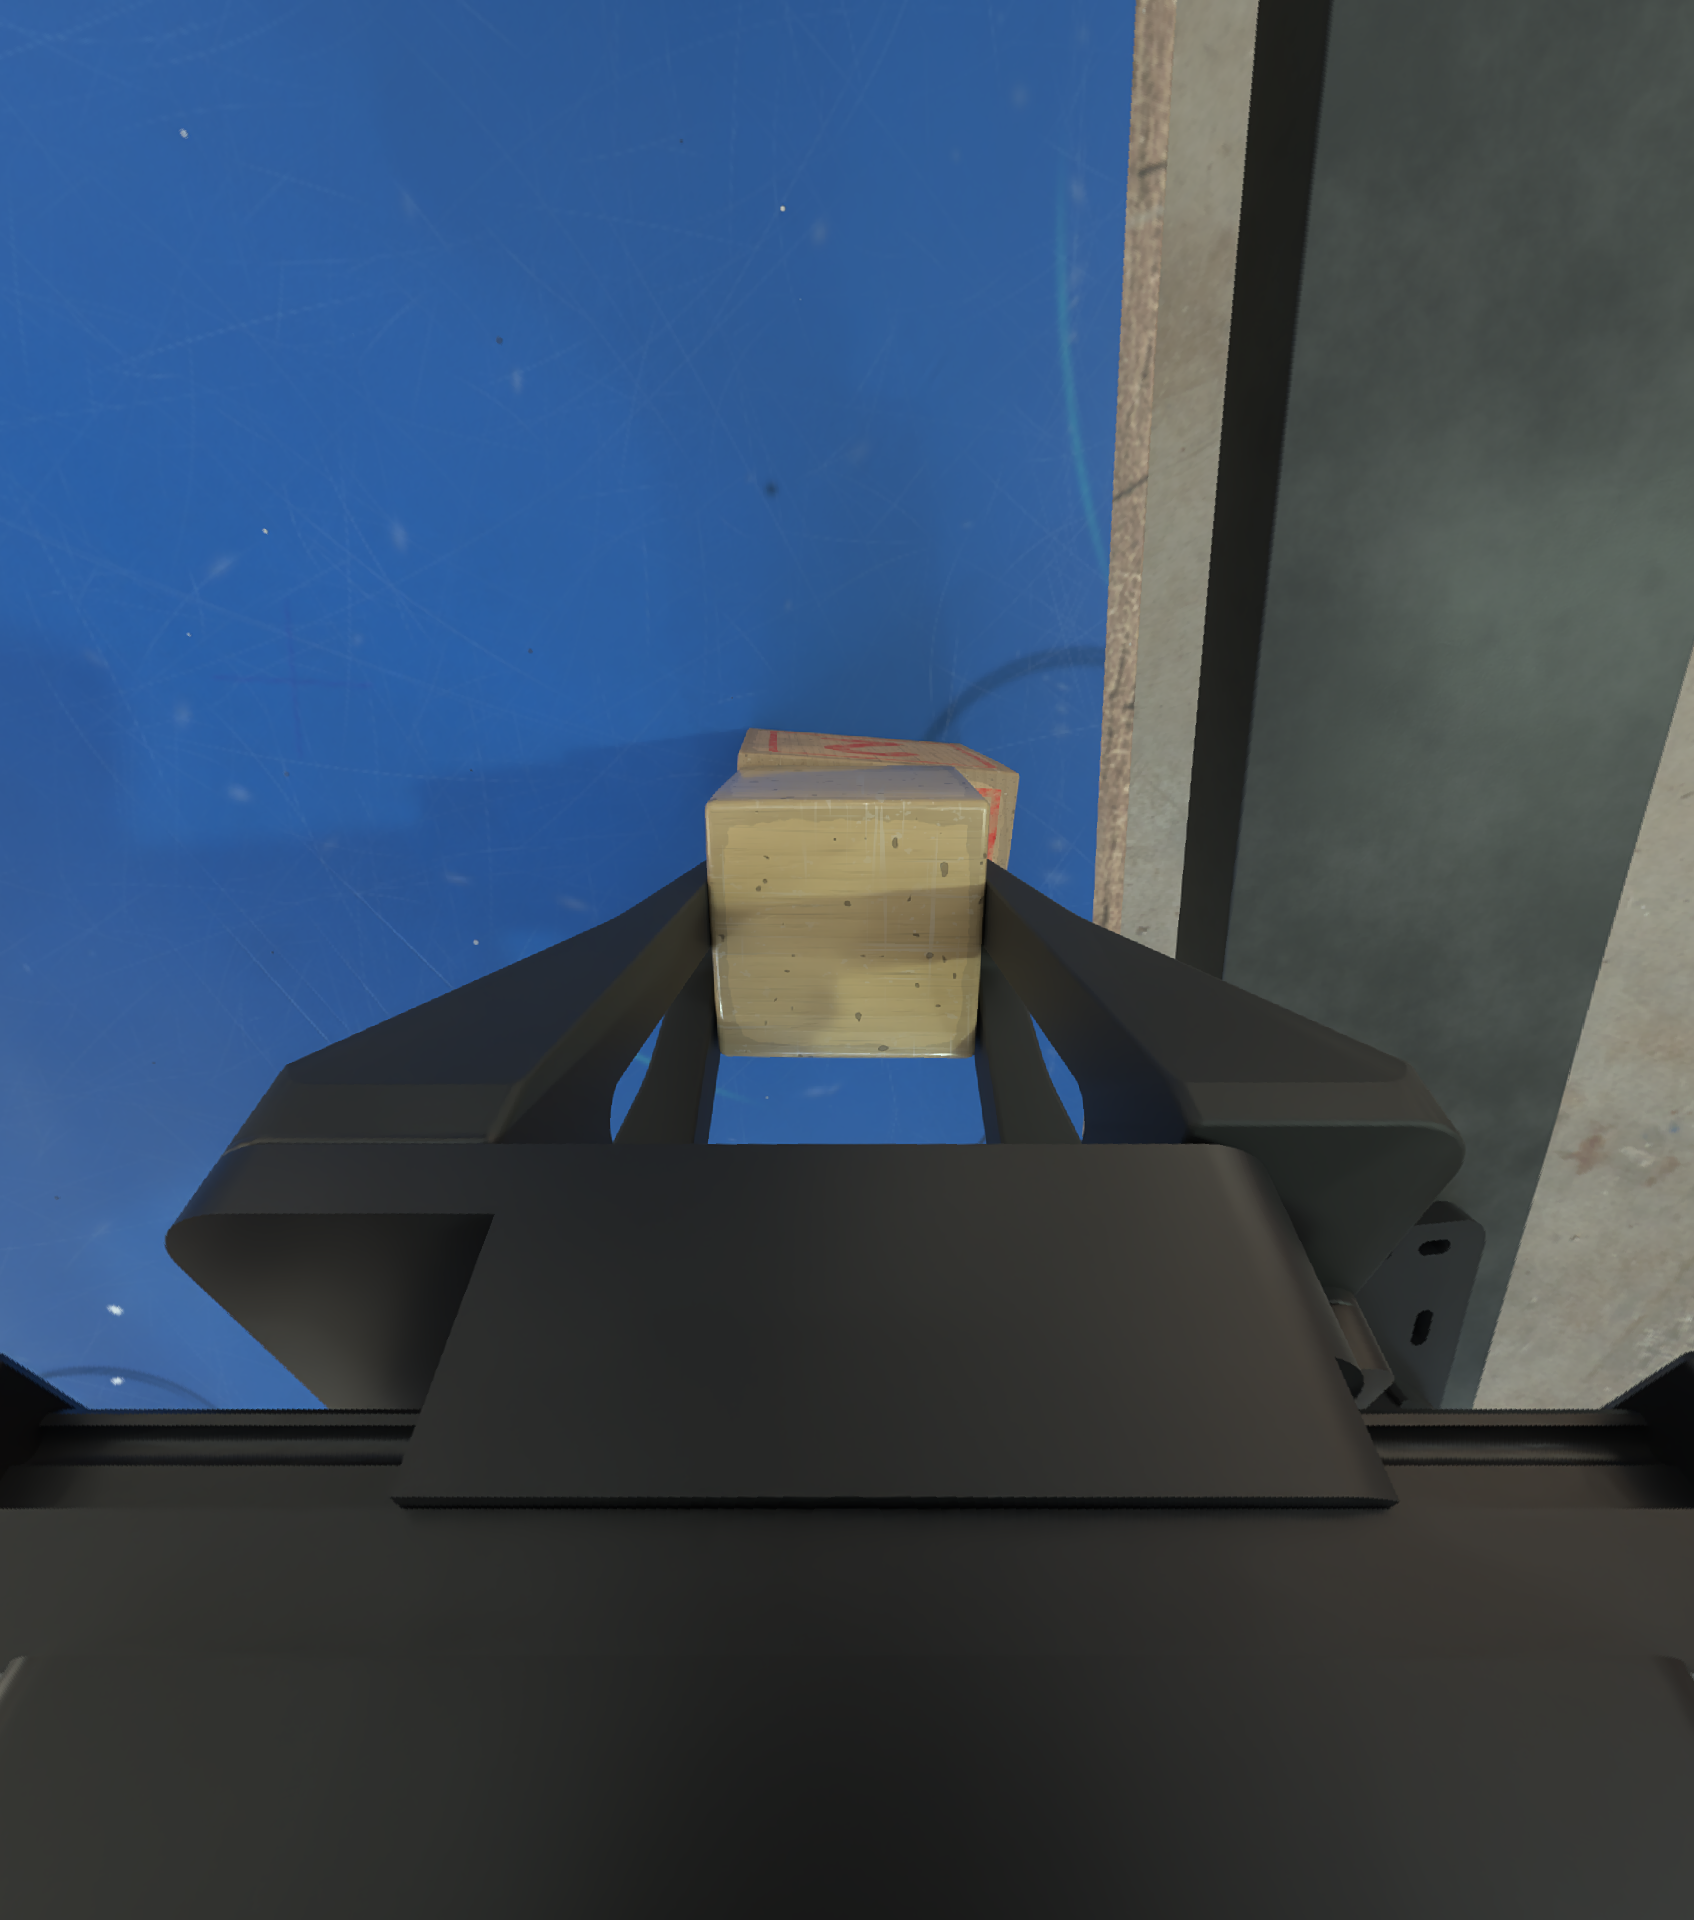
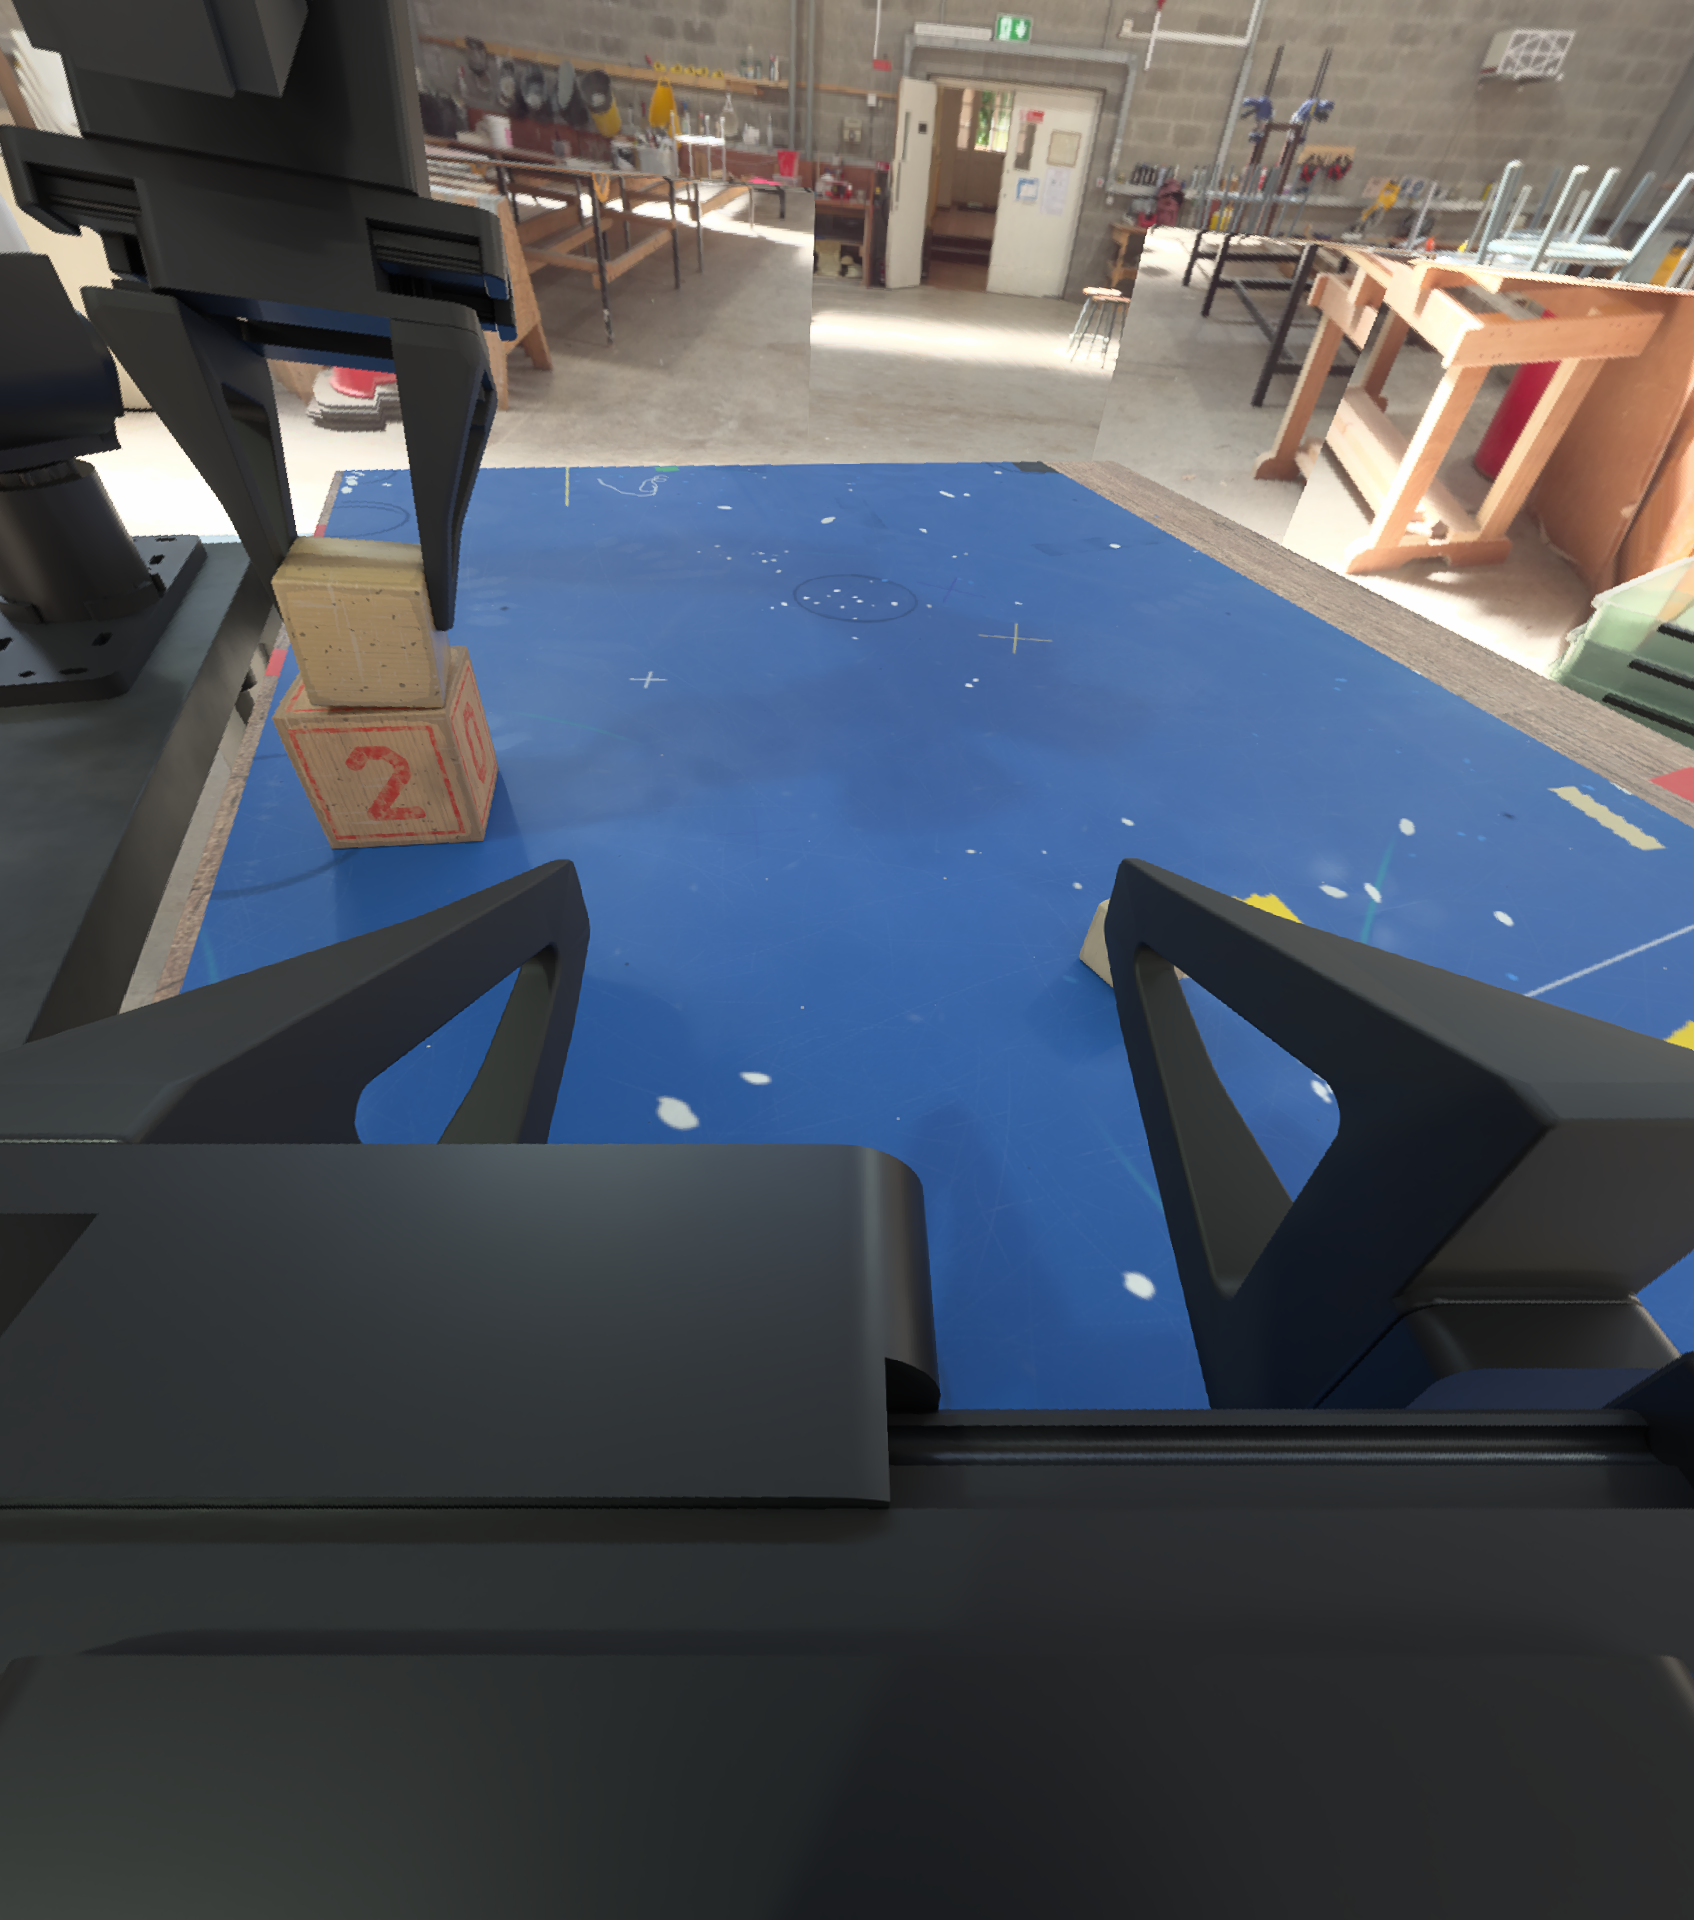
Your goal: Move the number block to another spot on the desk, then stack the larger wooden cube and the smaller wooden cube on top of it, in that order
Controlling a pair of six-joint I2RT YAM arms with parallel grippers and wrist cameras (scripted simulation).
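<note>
Clamped flat-sided in the left tool [image 1: 845, 894], a rigid, light-looking larger wooden cube [image 1: 845, 925] sits on the number block [image 2: 386, 774] while the right tool [image 2: 848, 894] gapes empty above the desk [image 2: 926, 779].

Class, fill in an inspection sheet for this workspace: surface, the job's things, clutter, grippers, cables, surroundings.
Surface: blue desk mat, scratched, white flecks, tape scraps at the right edge.
Job's things: number block near the mat's left edge; larger wooden cube on top of it, slightly offset; a pale corner, possibly the smaller wooden cube, mostly hidden behind the right gripper's finger.
Clutter: nothing seen.
Grippers: left gripper shut on the larger wooden cube; right gripper open, empty, above the mat.
Cables: nothing seen.
Surroundings: workshop with wooden benches and an open door.
</note>
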